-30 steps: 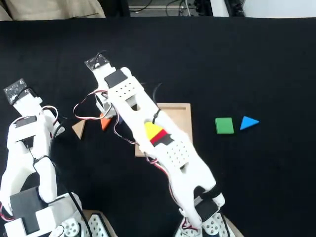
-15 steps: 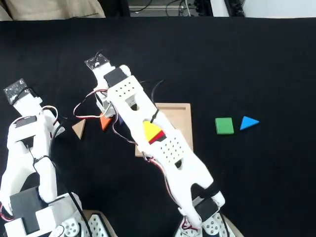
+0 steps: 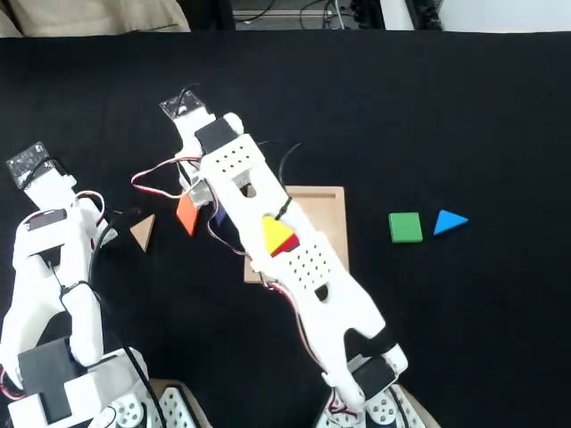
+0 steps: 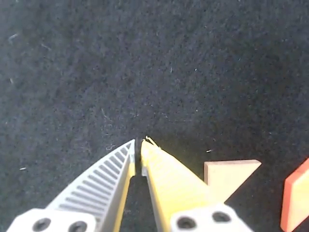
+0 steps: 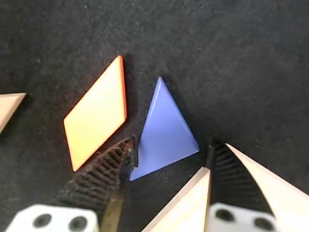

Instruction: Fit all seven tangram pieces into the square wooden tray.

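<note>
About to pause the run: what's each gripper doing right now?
Left gripper: closed, empty.
Right gripper: open, straddling the periwinkle triangle.

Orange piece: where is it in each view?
High view: orange piece between tan triangle and tray.
Left wrist view: orange piece cut by the frame edge, beside the tan triangle.
Right wrist view: orange piece between tan triangle and violet triangle.
Shared landmark: the tan triangle.

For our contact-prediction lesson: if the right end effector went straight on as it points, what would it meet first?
Probably the blue-violet triangle, lying between the open jaws of the right end effector; depth is unclear.
</note>
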